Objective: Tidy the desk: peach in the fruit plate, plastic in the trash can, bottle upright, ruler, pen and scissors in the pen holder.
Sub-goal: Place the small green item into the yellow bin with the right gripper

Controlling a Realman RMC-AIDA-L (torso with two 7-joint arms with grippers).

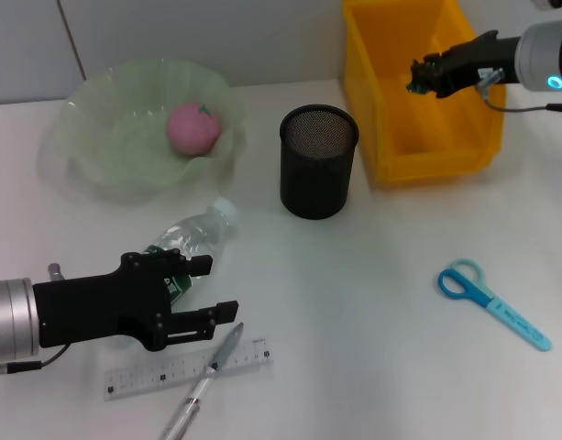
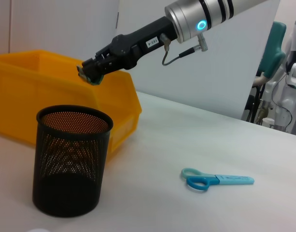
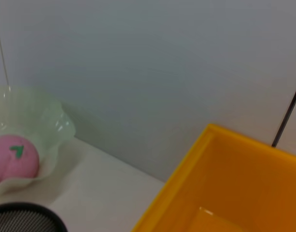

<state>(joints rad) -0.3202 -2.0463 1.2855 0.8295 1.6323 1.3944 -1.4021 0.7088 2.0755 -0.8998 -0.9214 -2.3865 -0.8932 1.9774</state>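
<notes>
The right end effector [image 1: 416, 78] is held above the open trash can [image 1: 391, 156], its fingers pinched narrowly on the small dark green plastic [image 2: 91, 77], which is seen in the left wrist view clamped at the tip just over the yellow rim. The relation that matters is vertical: the bin's cavity lies directly beneath the wrapper, so a release is judged to be all that is called for, provided the tip sits inward of the near wall. The left end effector [image 1: 224, 289] is held low over the desk [image 1: 381, 302] with its fingers spread apart and nothing between them, just beside the lying bottle [image 1: 193, 240], whose long axis runs diagonally with the cap toward the pen holder. The peach [image 1: 192, 127] is already in the fruit plate. The ruler [image 1: 184, 367] and pen [image 1: 207, 378] lie crossed just in front of the left arm, while the scissors [image 1: 491, 302] lie nearer the right arm, and the pen holder [image 1: 318, 160] stands between.
</notes>
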